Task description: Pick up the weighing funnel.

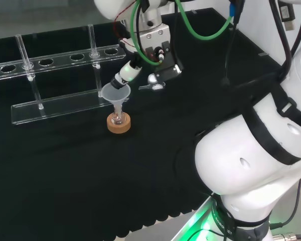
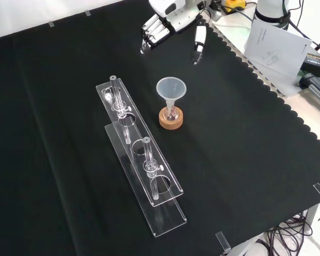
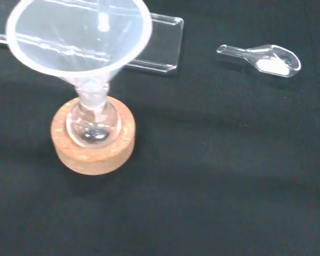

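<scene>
The weighing funnel [image 3: 264,57], one small clear scoop with a short stem, lies flat on the black cloth of the table [image 2: 245,138]. There is a bit of white powder in its bowl. In the head view it lies just right of the one big clear cone funnel [image 3: 77,37]. That funnel stands in one small round glass flask [image 3: 93,122] on one brown cork ring [image 3: 90,154]. The black and white hand [image 1: 158,52] hangs in the air near the scoop. Its fingers [image 2: 151,36] are loose and hold nothing. Far left in the head view stands one long clear plastic rack [image 1: 65,105] with two clear tubes [image 1: 92,37].
</scene>
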